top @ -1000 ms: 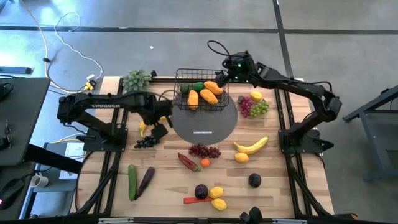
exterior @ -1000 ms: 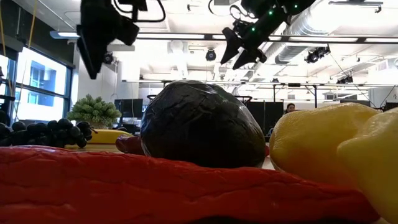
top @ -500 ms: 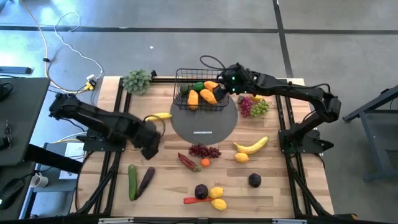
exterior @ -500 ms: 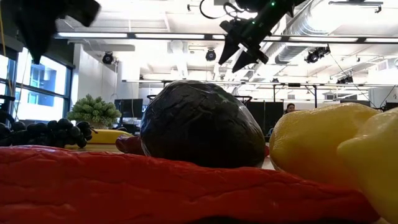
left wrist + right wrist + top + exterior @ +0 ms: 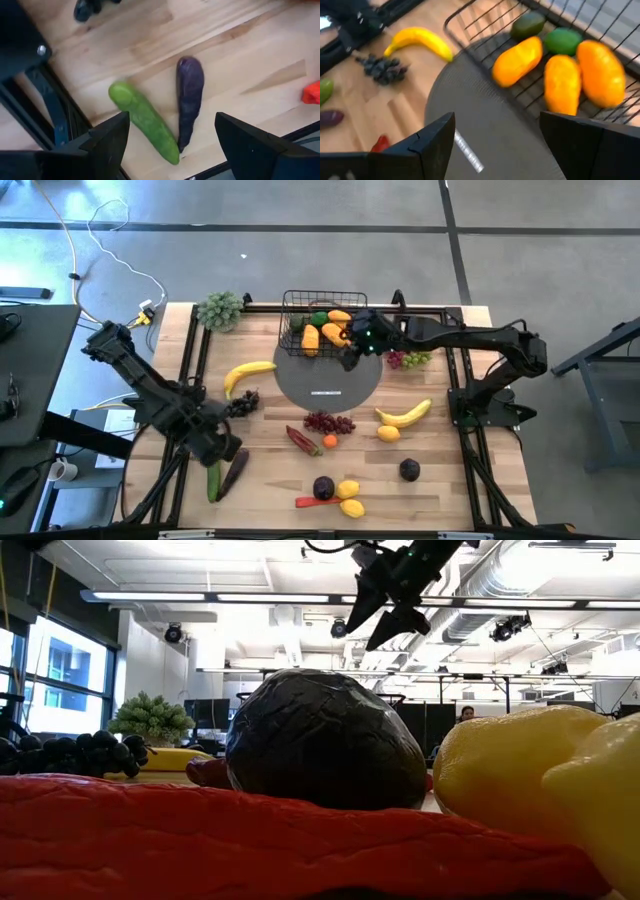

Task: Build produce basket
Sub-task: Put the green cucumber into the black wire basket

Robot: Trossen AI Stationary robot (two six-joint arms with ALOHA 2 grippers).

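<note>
Fingers left (image 5: 170, 137), right (image 5: 497, 137) apart, empty | cucumber (image 5: 145, 122) beside eggplant (image 5: 189, 100)

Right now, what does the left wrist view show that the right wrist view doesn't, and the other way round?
Only the left wrist view shows the cucumber whole, lying beside the eggplant on bare wood, both between the open fingers of the left gripper.

Only the right wrist view shows the basket holding orange and green produce, the grey disc under it, a banana and the open right gripper.

Both share the wooden table, the dark grapes and a scrap of the eggplant.
</note>
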